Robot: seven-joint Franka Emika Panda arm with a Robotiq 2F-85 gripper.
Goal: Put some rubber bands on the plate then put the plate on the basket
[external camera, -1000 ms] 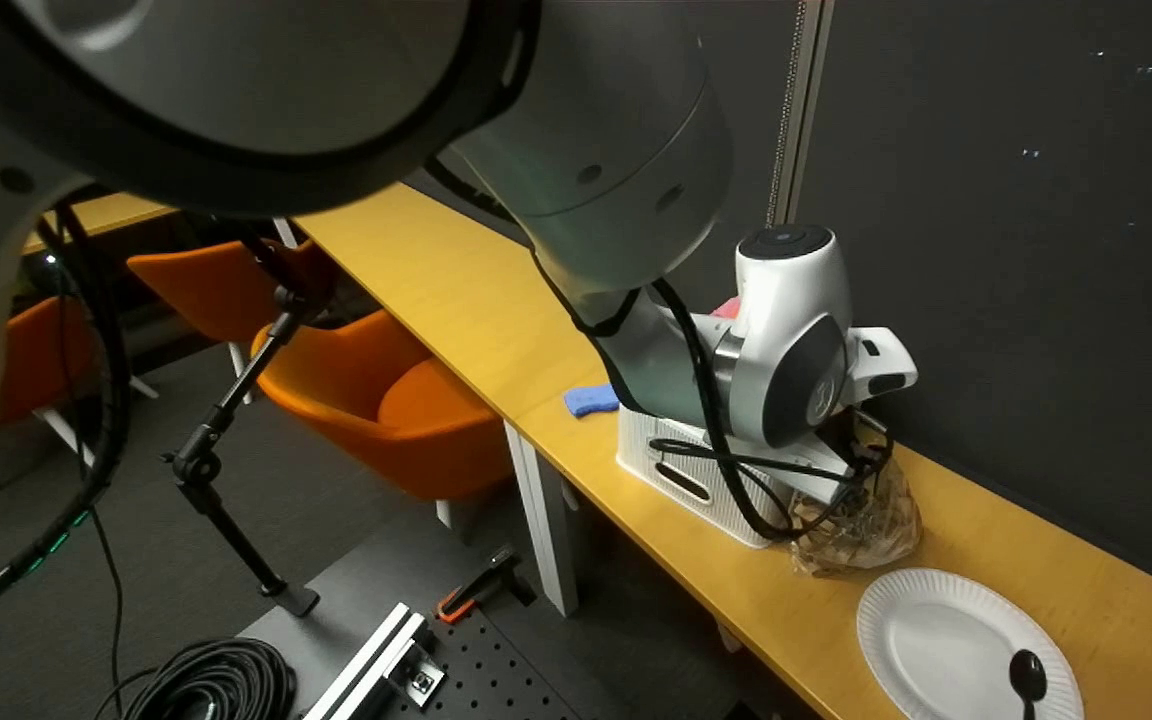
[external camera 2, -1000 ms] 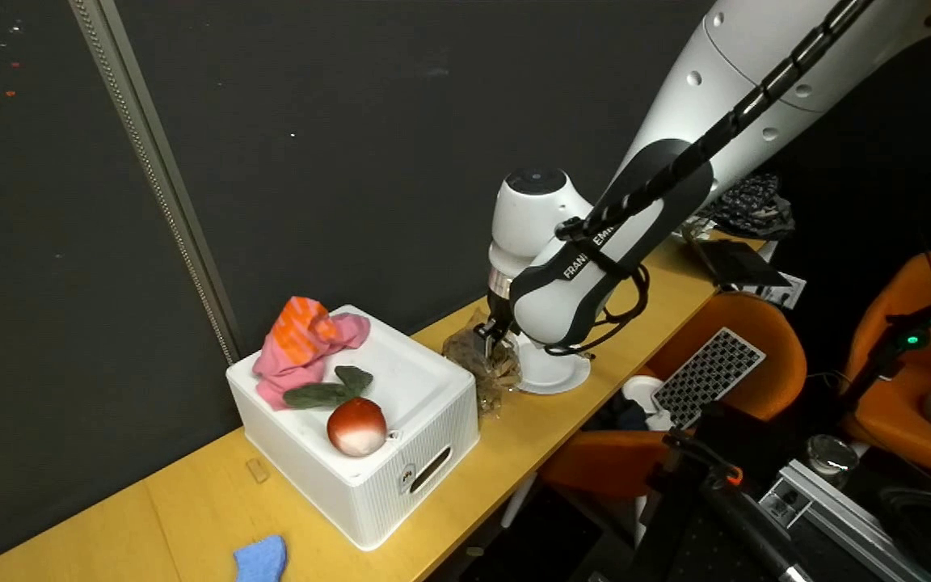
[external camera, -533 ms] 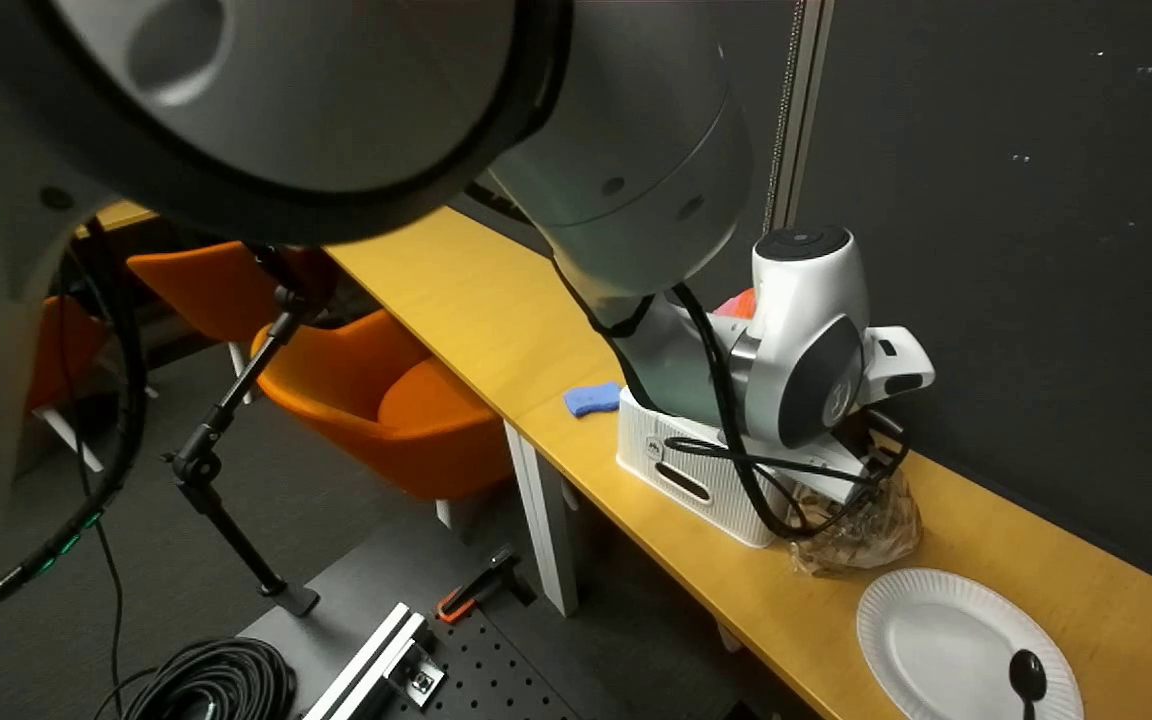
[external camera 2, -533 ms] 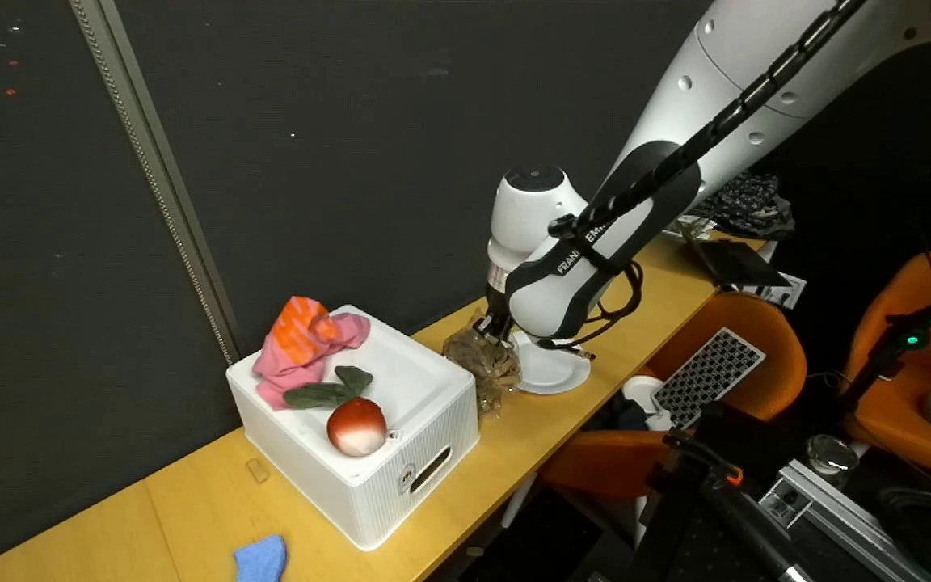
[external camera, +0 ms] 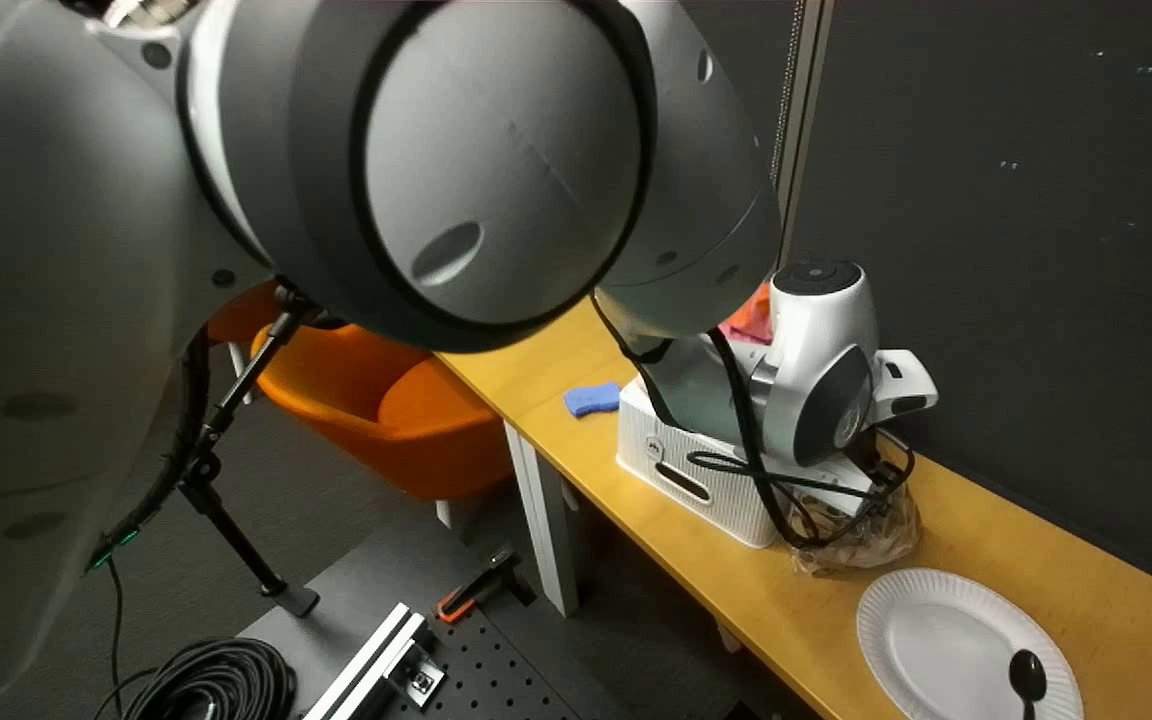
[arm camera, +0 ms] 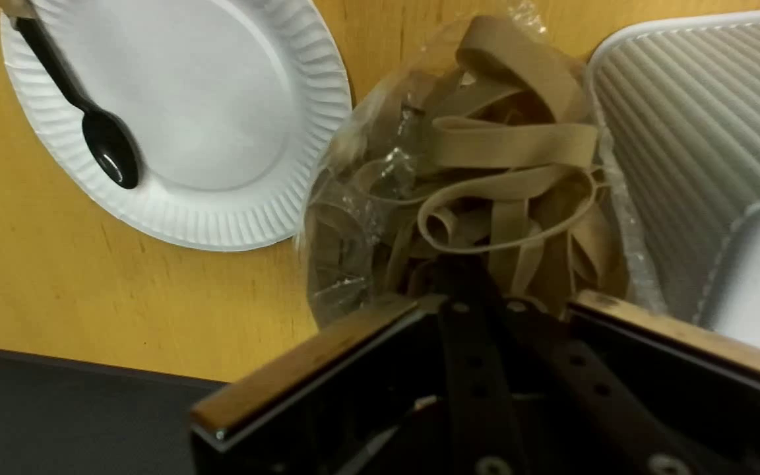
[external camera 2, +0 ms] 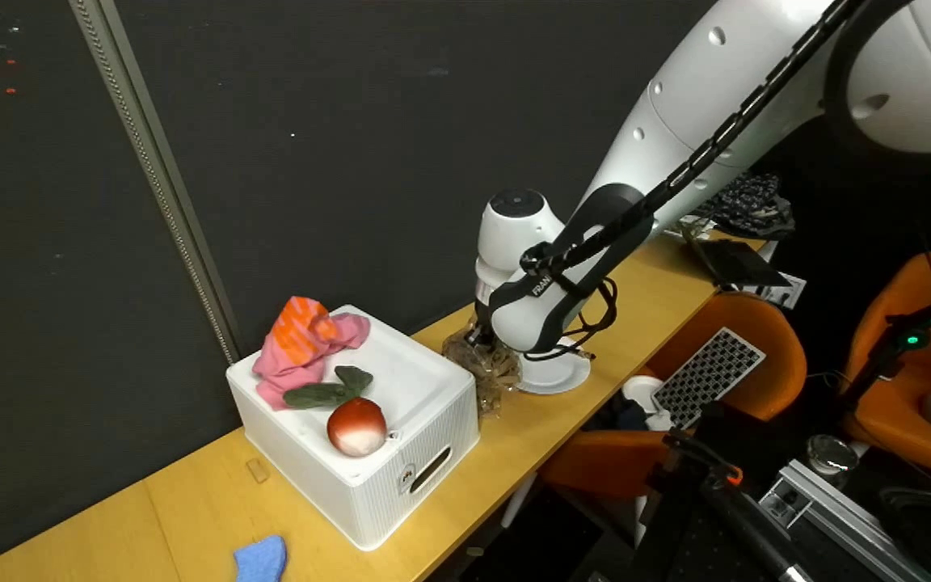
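Tan rubber bands fill a clear plastic bag on the table. My gripper reaches down among them, its black fingers together; whether a band is caught between the tips is hidden in shadow. In an exterior view the gripper touches the top of the bag. The white paper plate lies beside the bag and carries a black spoon. On the bag's opposite side stands the white ribbed basket, also in the wrist view as a ribbed wall.
A pink-orange cloth, a green item and a red-white ball sit on top of the basket. A blue cloth or sponge lies on the table past it. A dark wall runs along the table's back edge.
My gripper has gone lower into the bag and shifted slightly towards the dark wall, and its fingers have come together. Plate, spoon and basket have stayed in place.
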